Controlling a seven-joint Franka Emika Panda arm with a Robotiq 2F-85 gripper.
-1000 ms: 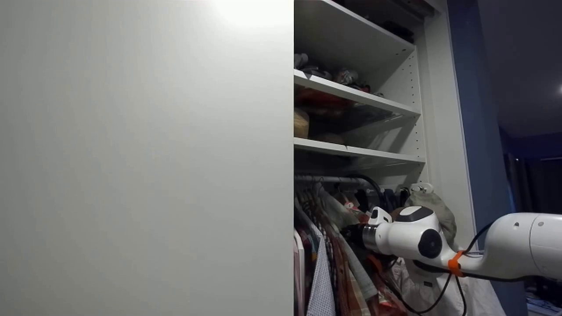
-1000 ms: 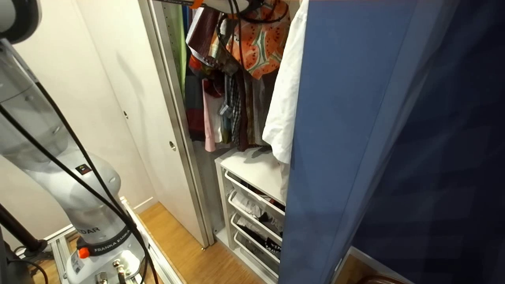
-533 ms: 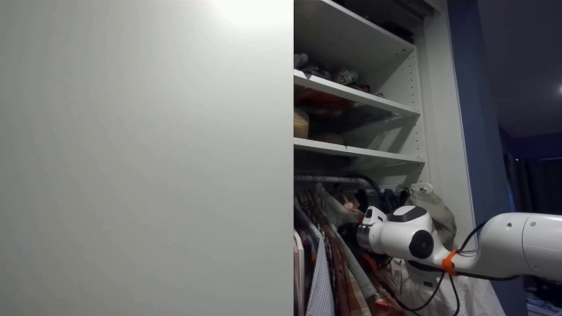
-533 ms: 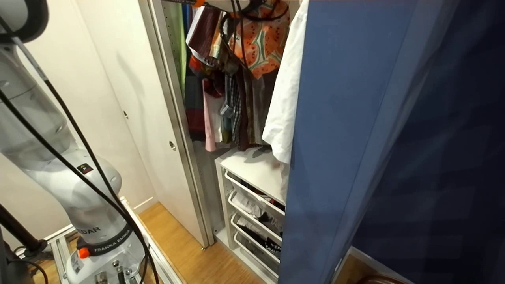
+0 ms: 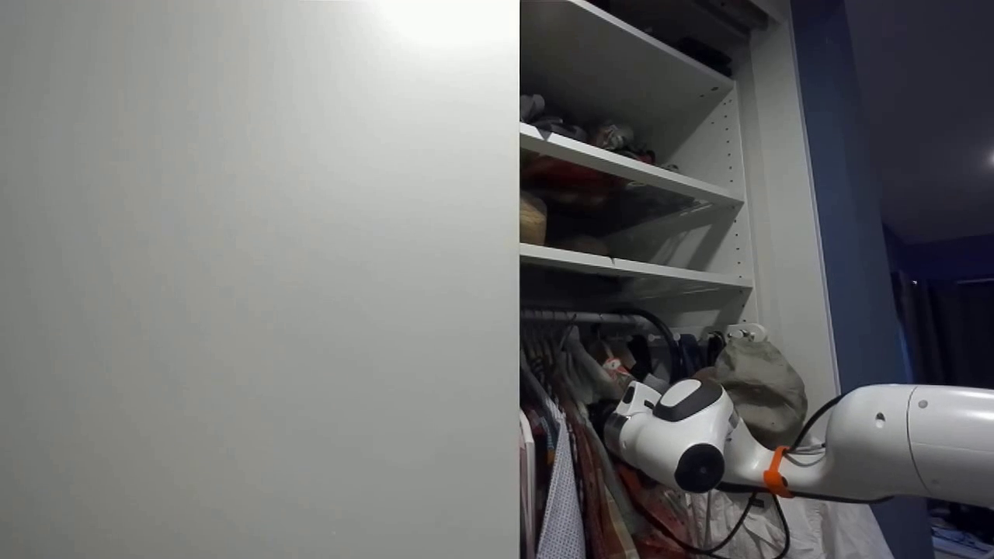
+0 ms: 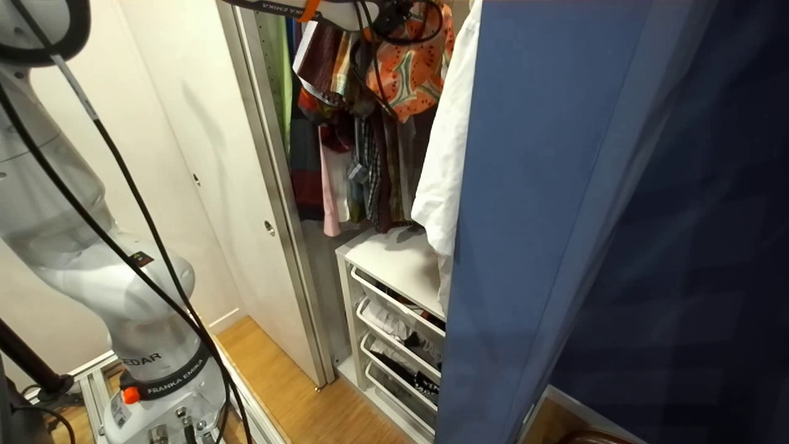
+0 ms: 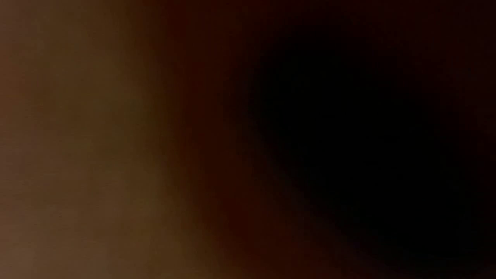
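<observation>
My gripper (image 5: 600, 417) is a dark shape pushed in among hanging clothes in a wardrobe, in an exterior view. Its fingers are hidden by cloth and by the white wrist. A white dotted shirt (image 5: 564, 497) and reddish plaid garments hang just left of it. In an exterior view, a watermelon-print garment (image 6: 410, 77) and a maroon garment (image 6: 322, 58) hang below the arm, and the gripper is out of frame. The wrist view is almost black, with a blurred brown cloth-like surface (image 7: 77, 155) close to the lens. Whether the gripper holds anything cannot be seen.
A hanging rail (image 5: 582, 317) and shelves (image 5: 629, 163) are above the gripper. A white door panel (image 5: 256, 279) covers the left. A grey-green cloth item (image 5: 761, 384) hangs behind the arm. A white drawer unit (image 6: 394, 265), white garment (image 6: 445, 179) and blue panel (image 6: 524, 185) stand below and beside.
The arm has moved left and slightly down in an exterior view, deeper among the clothes, and its wrist has turned. The hanging clothes near it have shifted a little.
</observation>
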